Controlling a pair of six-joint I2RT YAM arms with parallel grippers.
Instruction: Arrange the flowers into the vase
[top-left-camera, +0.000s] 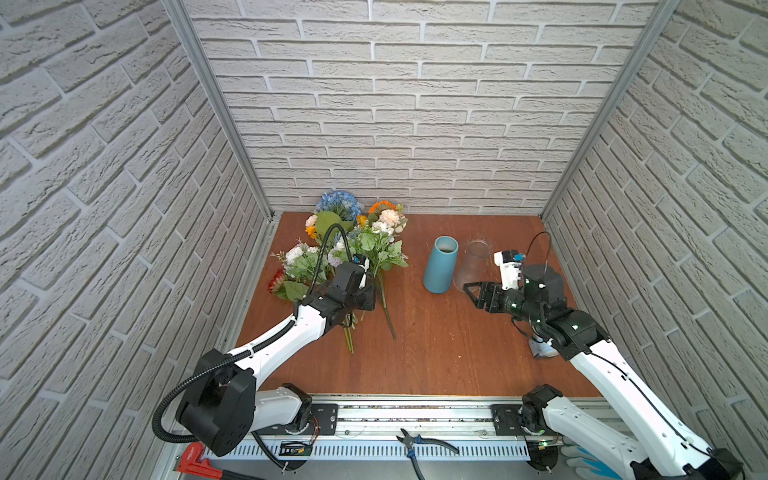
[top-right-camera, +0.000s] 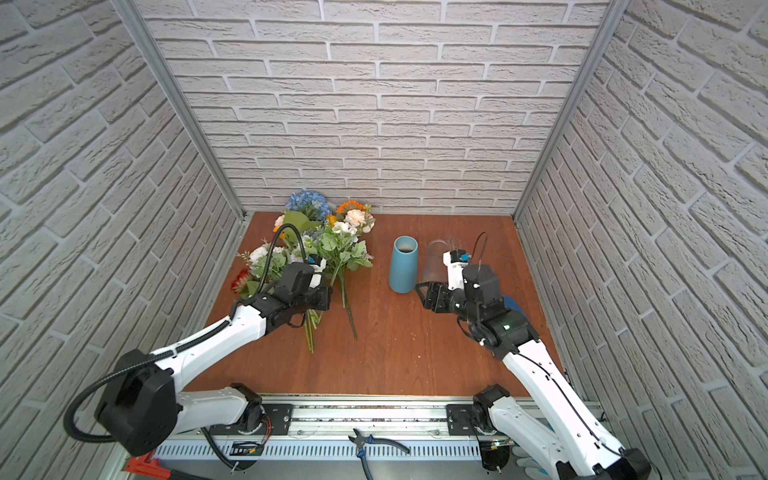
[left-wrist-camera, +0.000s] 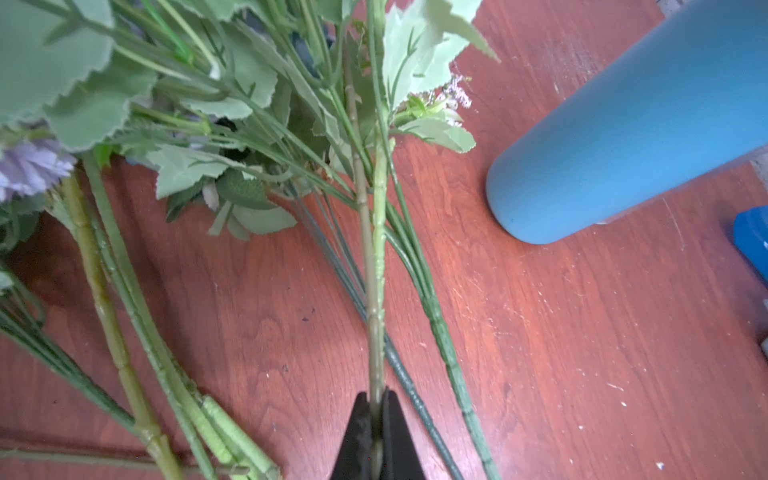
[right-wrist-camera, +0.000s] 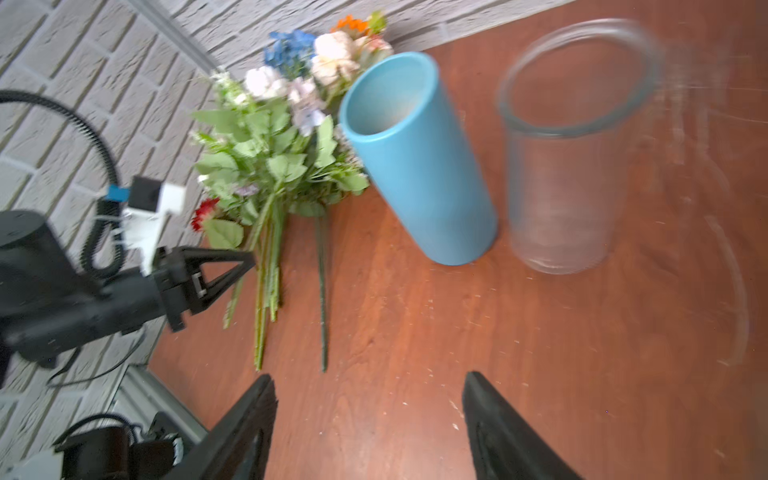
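Flowers (top-left-camera: 353, 249): artificial green-stemmed bunches with blue, white, peach, orange and red blooms. They are heaped flat on the brown wooden table (top-left-camera: 436, 353), left of the upright blue tapered vase (top-left-camera: 440, 266) and apart from it.
Handling: I judge them light. The leaves look soft and likely to snag on their neighbours, and the stems look springy.
Where to hold: on the bare lower stem, below the leaves.
Left end effector (left-wrist-camera: 376, 415): pinched tight on one light green plastic stem (left-wrist-camera: 376, 291).
Right end effector (right-wrist-camera: 368, 376): jaws apart and empty, well above the table.
Count: one heap, and I cannot count its bunches. There are two vases; the clear glass cylinder vase (top-left-camera: 471, 266) stands just right of the blue one.
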